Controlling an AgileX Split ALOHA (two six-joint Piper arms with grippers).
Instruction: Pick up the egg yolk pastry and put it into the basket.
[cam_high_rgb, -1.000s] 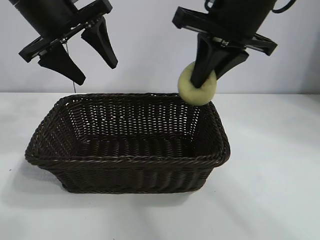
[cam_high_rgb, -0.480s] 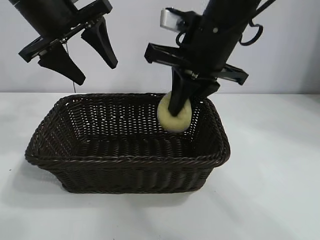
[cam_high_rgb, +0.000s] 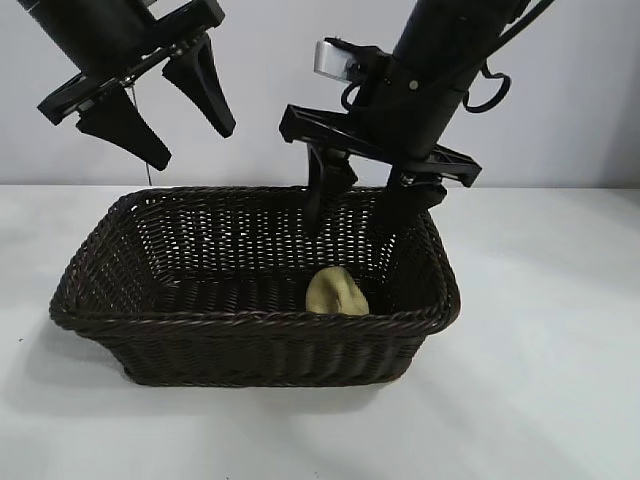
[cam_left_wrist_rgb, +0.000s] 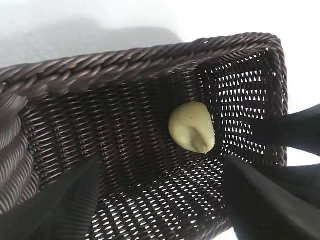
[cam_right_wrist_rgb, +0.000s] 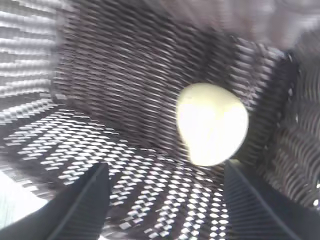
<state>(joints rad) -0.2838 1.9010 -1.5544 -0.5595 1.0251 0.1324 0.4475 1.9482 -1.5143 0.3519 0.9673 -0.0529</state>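
Egg yolk pastry (cam_high_rgb: 336, 292): pale yellow, dented lump | in basket (cam_high_rgb: 250, 322) | right gripper (cam_high_rgb: 357, 208) jaws released above

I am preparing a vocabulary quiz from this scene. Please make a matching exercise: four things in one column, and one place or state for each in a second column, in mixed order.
Things:
1. egg yolk pastry
2. basket
3. left hand
4. right hand

Places or states:
A. open, just above the pastry
B. standing on the white table
C. lying on the basket floor, held by nothing
D. open, raised over the basket's left end

Pairs: 1-C, 2-B, 3-D, 4-A
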